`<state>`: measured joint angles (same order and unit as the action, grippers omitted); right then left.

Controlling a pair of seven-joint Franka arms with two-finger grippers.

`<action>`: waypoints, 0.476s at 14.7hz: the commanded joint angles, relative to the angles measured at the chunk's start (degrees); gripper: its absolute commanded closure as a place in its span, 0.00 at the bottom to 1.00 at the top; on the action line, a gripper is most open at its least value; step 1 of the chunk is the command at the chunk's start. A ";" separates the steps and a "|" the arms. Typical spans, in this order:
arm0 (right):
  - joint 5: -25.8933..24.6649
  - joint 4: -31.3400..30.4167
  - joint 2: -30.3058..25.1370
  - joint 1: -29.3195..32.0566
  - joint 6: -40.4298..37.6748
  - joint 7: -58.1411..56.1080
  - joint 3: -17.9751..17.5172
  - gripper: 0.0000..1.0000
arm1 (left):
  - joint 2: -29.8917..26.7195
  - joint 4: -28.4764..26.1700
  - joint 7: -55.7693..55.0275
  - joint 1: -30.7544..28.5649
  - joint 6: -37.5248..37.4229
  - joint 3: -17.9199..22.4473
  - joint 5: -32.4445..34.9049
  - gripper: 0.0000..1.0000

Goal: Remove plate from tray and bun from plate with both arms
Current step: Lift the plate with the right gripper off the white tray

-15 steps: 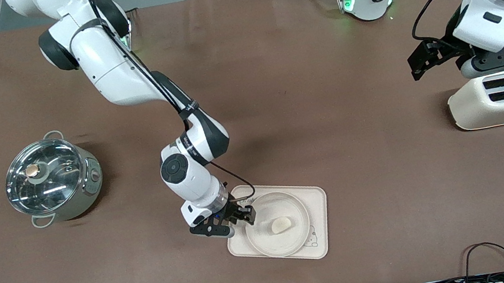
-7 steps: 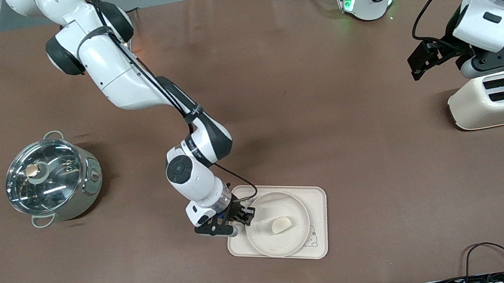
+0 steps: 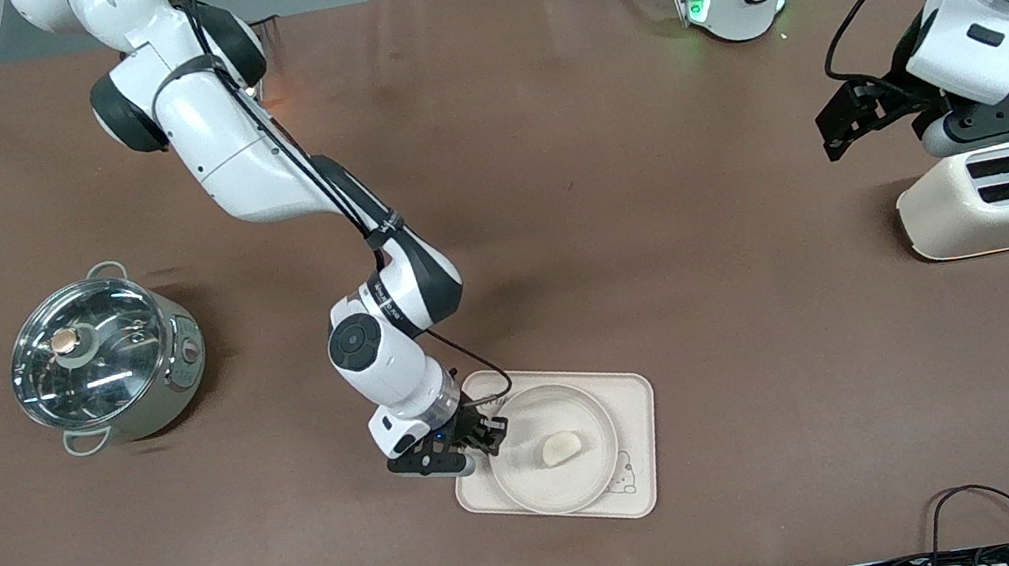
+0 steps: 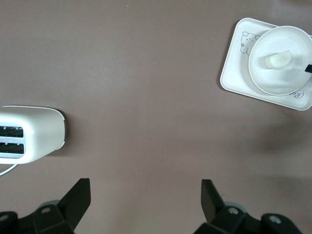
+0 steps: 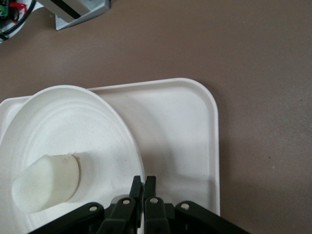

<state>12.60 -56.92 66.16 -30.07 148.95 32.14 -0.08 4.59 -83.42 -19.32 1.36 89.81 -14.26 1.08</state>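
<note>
Since a second ago, the right gripper (image 3: pixel 488 429) has closed on the plate's (image 3: pixel 537 485) rim. This plate, carrying the bun (image 3: pixel 561 447), sits on the tray (image 3: pixel 630 405). Left gripper (image 4: pixel 145 195) waits open above the toaster (image 3: pixel 1002 194).

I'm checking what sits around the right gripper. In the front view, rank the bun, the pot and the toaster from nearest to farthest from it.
From the right gripper, shut on the plate rim:
1. The bun, on the plate beside it.
2. The pot, at the right arm's end of the table.
3. The toaster, at the left arm's end.
</note>
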 commanded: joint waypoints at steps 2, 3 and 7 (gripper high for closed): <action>1.29 -4.49 -2.78 -0.07 0.11 -3.67 -2.03 1.00 | -0.55 0.01 0.69 -0.13 -0.68 -0.24 0.94 0.00; 1.20 -5.73 -3.48 -0.07 0.11 -3.84 -2.99 1.00 | -0.55 0.01 0.69 -0.13 -0.68 -0.24 0.94 0.00; 1.20 -13.46 -8.84 0.54 0.11 -7.96 -4.14 1.00 | -0.55 0.01 0.69 -0.13 -0.68 -0.24 0.94 0.00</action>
<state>12.60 -61.31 63.72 -30.37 148.87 27.99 -3.26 4.59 -83.42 -19.32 1.36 89.81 -14.26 1.08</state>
